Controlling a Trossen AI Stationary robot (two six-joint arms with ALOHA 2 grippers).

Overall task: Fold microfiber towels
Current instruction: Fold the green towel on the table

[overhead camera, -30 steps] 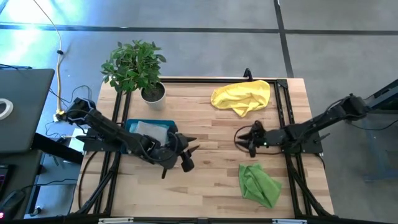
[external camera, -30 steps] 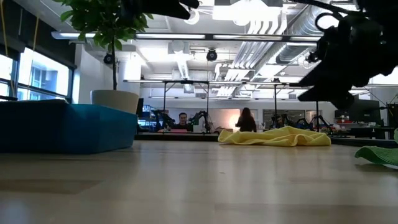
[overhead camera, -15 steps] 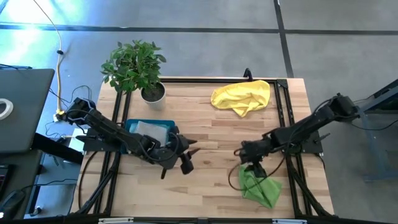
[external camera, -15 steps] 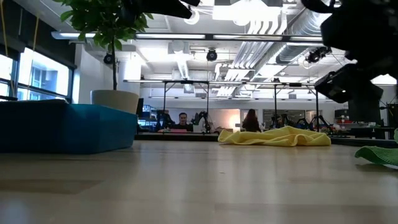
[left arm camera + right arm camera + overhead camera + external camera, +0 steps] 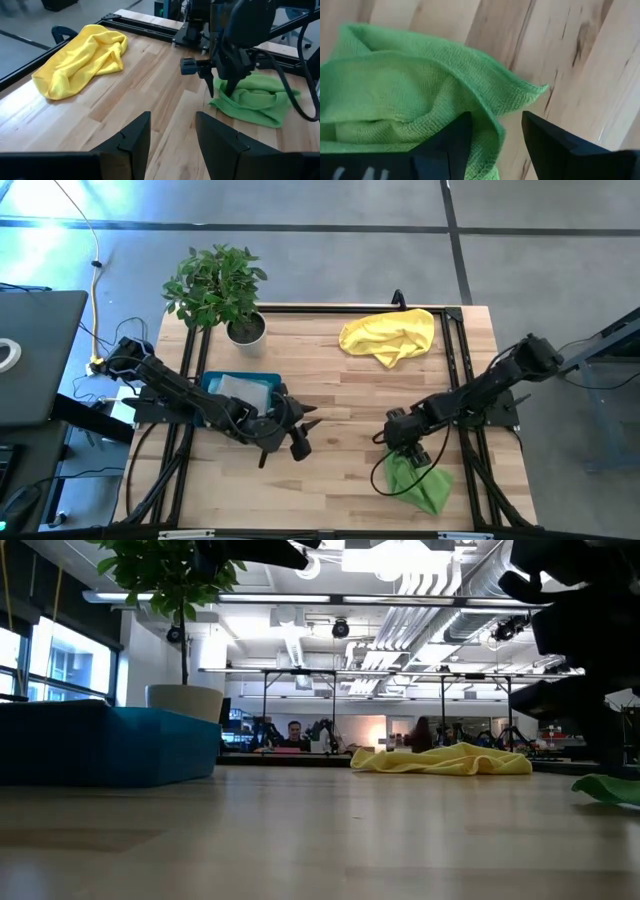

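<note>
A lime green microfiber towel [image 5: 425, 485] [image 5: 255, 100] [image 5: 395, 95] lies crumpled near the table's front right. My right gripper [image 5: 402, 448] [image 5: 220, 92] [image 5: 507, 145] stands open over its far left edge, pointing steeply down, with a towel edge [image 5: 520, 92] showing between its fingers. A yellow towel [image 5: 390, 335] [image 5: 80, 62] lies bunched at the far right. My left gripper [image 5: 310, 418] [image 5: 172, 132] hovers open above the table's middle, next to a teal tray [image 5: 215, 380] that holds a pale cloth [image 5: 245, 392]. My right gripper comes at the green towel's far left edge [image 5: 222, 100] from above, one finger toward the bare wood and one over the cloth. Whether the fingertips touch the cloth, I cannot tell.
A potted plant [image 5: 215, 285] stands at the far left corner, behind the tray. Black rails [image 5: 455, 370] run along the table's right side and far edge. Bare wood [image 5: 340, 470] lies between the two grippers.
My right gripper has moved toward the table's near edge and tipped from nearly level to pointing steeply down, arriving over the green towel's far left edge. Its fingers have stayed open. The towels have not moved.
</note>
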